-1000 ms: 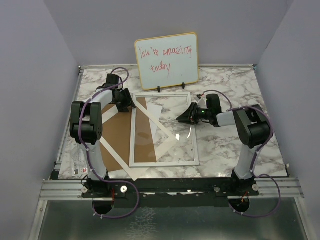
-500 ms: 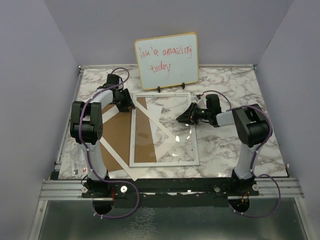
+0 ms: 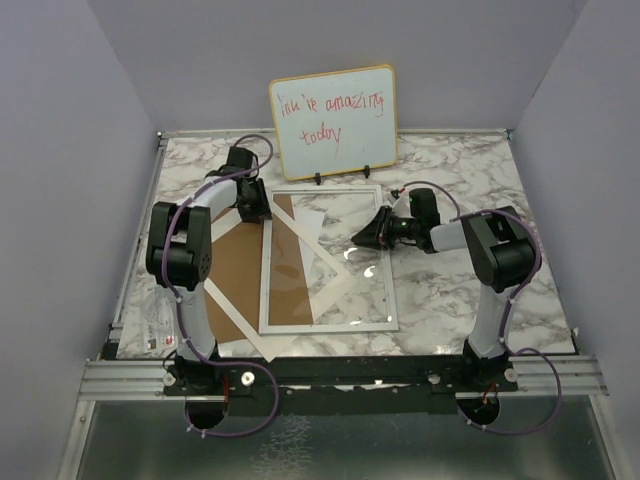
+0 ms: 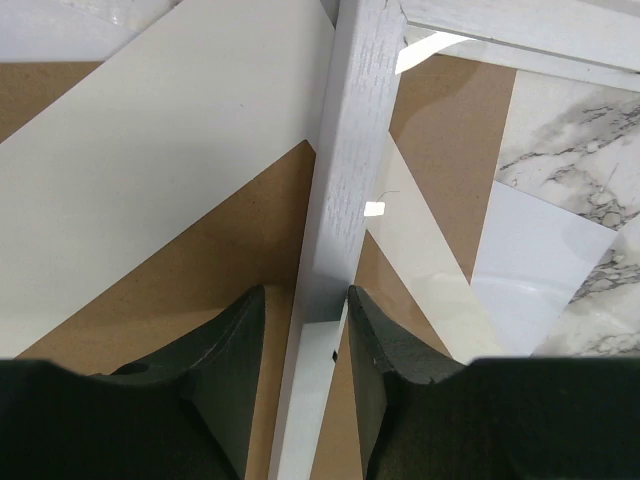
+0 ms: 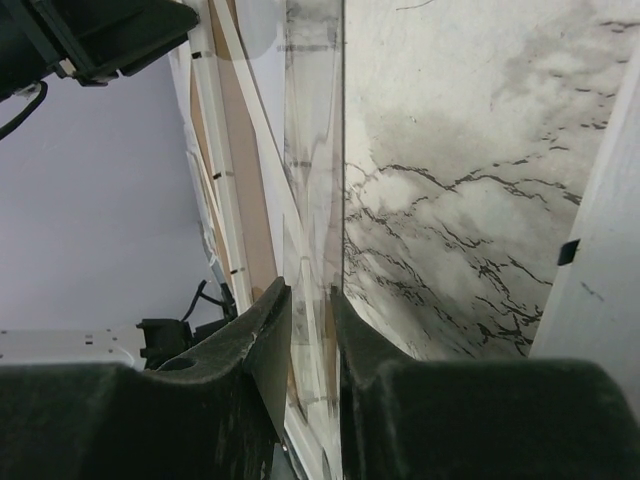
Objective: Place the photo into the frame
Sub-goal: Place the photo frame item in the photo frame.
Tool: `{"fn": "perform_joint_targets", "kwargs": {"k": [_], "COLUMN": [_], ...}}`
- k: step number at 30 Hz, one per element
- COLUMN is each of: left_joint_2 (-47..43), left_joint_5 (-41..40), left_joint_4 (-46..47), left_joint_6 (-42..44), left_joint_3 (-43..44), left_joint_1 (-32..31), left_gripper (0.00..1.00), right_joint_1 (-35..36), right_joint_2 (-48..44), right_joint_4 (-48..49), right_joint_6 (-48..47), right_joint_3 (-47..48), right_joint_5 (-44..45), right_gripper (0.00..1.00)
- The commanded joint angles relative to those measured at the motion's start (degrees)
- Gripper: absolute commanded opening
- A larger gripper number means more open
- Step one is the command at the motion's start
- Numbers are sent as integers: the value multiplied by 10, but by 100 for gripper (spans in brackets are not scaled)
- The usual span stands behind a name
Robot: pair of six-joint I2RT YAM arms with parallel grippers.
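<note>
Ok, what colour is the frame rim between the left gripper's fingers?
White, faintly grained frame rim; left wrist view shows it best.

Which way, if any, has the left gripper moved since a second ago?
None. The left gripper has only turned slightly, and sits astride the left rim of the frame.

Red handwriting — one readable sign
The whiteboard [image 3: 333,120], standing beyond the fingertips of left gripper [image 3: 256,207] and right gripper [image 3: 360,236], reads roughly "you're amazing today" — first word unclear.
</note>
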Motion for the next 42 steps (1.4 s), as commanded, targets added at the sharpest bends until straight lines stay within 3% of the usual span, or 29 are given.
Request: {"fn": "perform_joint_targets", "kwargs": {"k": [1, 15, 26, 38, 42], "left_joint_2": [53, 60, 50, 47, 45], "left_joint_5": [-105, -145, -103, -90, -94], "left_joint_4": [-52, -65, -67, -68, -68], "left_joint_6": [22, 24, 26, 30, 32], "left_joint_3": [-11, -5, 11, 13, 14], "left_joint_1": [-41, -52, -52, -51, -51], "left_gripper": [38, 29, 27, 3, 1], "right_joint_1": [4, 4, 4, 4, 4], "right_joint_2": [9, 2, 3, 6, -2], "right_joint_4": [-18, -38, -30, -24, -25], "right_joint_6": [-15, -24, -29, -27, -27], "right_joint_3": [12, 18, 20, 17, 10], "right_joint_5": [0, 3, -15, -23, -19], "right_gripper": [25, 29, 35, 38, 42]}}
